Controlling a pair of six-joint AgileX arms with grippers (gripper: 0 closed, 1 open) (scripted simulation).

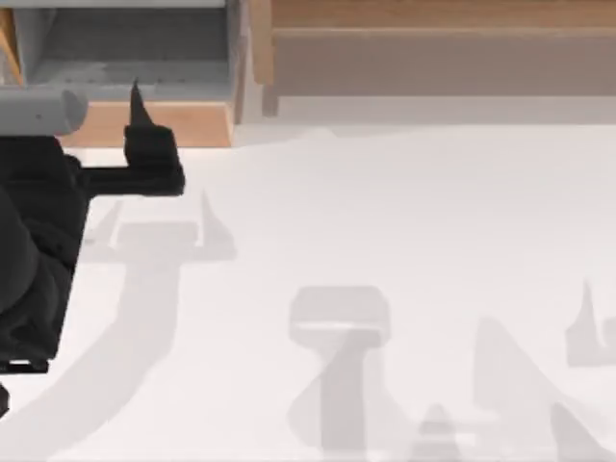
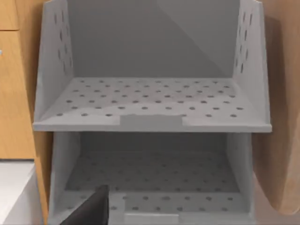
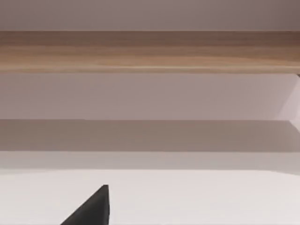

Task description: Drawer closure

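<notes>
The left gripper (image 1: 135, 106) sits at the far left of the white counter (image 1: 404, 212), right at the front of the grey drawer unit (image 1: 135, 48). One dark pointed finger (image 1: 136, 100) shows in the top view, its tip reaching over the light wooden strip (image 1: 173, 125) that runs along the base of the unit. Whether the left fingers stand wide or narrow I cannot tell, since a single tip is all that is visible.

In the left wrist view the drawers lie straight ahead of that finger tip (image 2: 93, 208). The upper drawer (image 2: 150, 101) is a grey perforated tray with sloped side walls and a flat lip with a darker grey middle at the front, and it juts forward of the wooden cabinet (image 2: 18, 93) beside it. The lower drawer (image 2: 154, 187) lies beneath it, also perforated, and the finger tip overlaps its front corner in the picture; contact cannot be judged.

The right gripper (image 3: 93, 208) shows as one dark finger tip in the right wrist view, low over bare white counter, facing a long wooden shelf edge (image 3: 150, 51) well ahead of it. Its opening cannot be judged either.
</notes>
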